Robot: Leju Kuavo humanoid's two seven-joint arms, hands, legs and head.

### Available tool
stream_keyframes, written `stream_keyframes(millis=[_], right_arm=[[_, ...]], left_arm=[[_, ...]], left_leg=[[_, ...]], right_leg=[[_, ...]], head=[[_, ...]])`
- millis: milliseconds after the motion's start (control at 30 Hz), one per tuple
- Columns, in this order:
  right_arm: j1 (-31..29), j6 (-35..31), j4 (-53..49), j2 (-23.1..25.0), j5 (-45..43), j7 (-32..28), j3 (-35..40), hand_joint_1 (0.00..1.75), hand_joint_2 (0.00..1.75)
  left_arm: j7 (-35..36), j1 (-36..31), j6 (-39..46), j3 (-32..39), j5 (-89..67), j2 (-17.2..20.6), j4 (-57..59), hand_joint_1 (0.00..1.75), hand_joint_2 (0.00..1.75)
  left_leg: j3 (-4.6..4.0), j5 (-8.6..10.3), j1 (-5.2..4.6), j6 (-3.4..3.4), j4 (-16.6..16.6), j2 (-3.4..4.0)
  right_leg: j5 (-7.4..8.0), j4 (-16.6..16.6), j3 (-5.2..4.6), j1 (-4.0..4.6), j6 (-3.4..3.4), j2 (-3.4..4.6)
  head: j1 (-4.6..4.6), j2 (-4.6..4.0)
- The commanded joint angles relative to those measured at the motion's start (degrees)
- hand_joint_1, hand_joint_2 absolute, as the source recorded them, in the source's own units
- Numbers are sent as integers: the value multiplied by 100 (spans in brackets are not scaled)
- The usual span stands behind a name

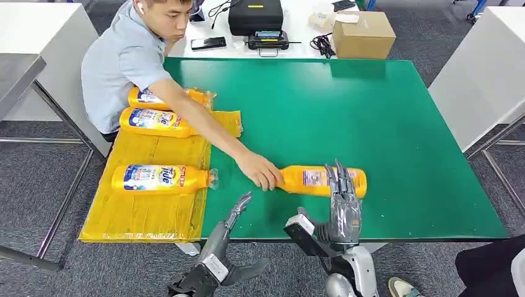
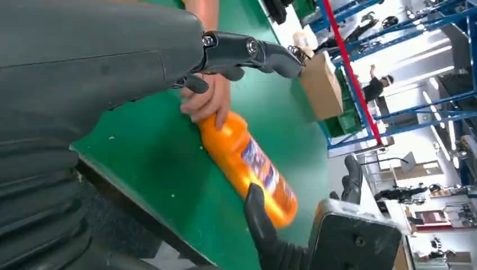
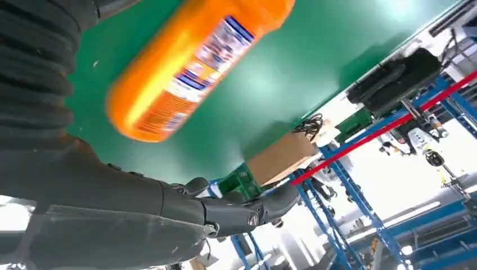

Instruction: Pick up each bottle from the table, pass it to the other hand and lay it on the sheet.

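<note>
The green desk (image 1: 384, 124) took up most of the head view, with a yellow sheet (image 1: 148, 213) spread over its left end and hanging past the near edge. A person (image 1: 124, 62) sat at the far left corner and reached an arm across the sheet.

Three orange bottles lay on the sheet, each with its long axis running left to right and its cap toward the right: the far bottle (image 1: 167, 97), the middle bottle (image 1: 155, 120) just in front of it, and the near bottle (image 1: 162, 178) well apart from those two.

A fourth bottle (image 1: 322, 181) lay on its side on the bare green surface near the front edge, its long axis also left to right, its neck pointing left toward the sheet and its flat base to the right. The person's hand (image 1: 260, 170) gripped its neck end.

The right robot hand (image 1: 342, 207) stood over the base end with fingers spread and grasping nothing; whether its fingertips touched the bottle was hard to tell. The left robot hand (image 1: 238, 210) hovered released at the front edge, fingers extended, near the person's hand.
</note>
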Motion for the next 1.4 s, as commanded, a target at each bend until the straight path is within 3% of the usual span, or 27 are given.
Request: stream_keyframes(millis=[33,200,400,567,867,1200,1400], right_arm=[[-97,321,523,-666,637,559,-109,0,175],[-164,671,693,-607,533,792,-346,0,175],[-43,1029,733,-574,787,1619,-668,0,175],[-45,1026,718,-591,769,1605,-701,0,175],[-179,636,549,-560,1583,1733,-1234,0,175],[-253,678,588,-449,1684,1631,-1018,0,175],[-529,1207,832,-557,1415,1709,-884,0,175]], left_arm=[[240,-42,-254,-126,196,231,-222,0,175],[793,-100,205,-188,-686,202,-163,0,175],[1415,-120,504,-129,-1674,168,-118,0,175],[1439,-114,507,-132,-1703,160,-150,0,175],[1314,-107,883,37,-2414,53,-360,0,175],[1284,-146,867,32,-2471,24,-308,0,175],[1378,-231,695,-9,-2503,30,-238,0,175]], left_leg=[[28,-9,13,-14,-4,1],[22,-5,6,-9,-5,6],[40,-14,14,-17,-5,5],[27,-11,9,-13,-2,8],[26,-11,8,-14,2,9],[16,-7,9,-11,0,10],[17,-6,8,-10,0,14]], right_leg=[[-7,-10,32,14,-17,-3],[-3,-8,23,6,-11,3],[-11,-11,43,15,-21,-1],[-7,-5,27,10,-16,3],[-8,-1,26,9,-17,4],[-3,-2,17,10,-13,7],[-1,-3,17,9,-12,10]], head=[[0,0],[0,0],[0,0],[0,0],[0,0],[0,0],[0,0]])
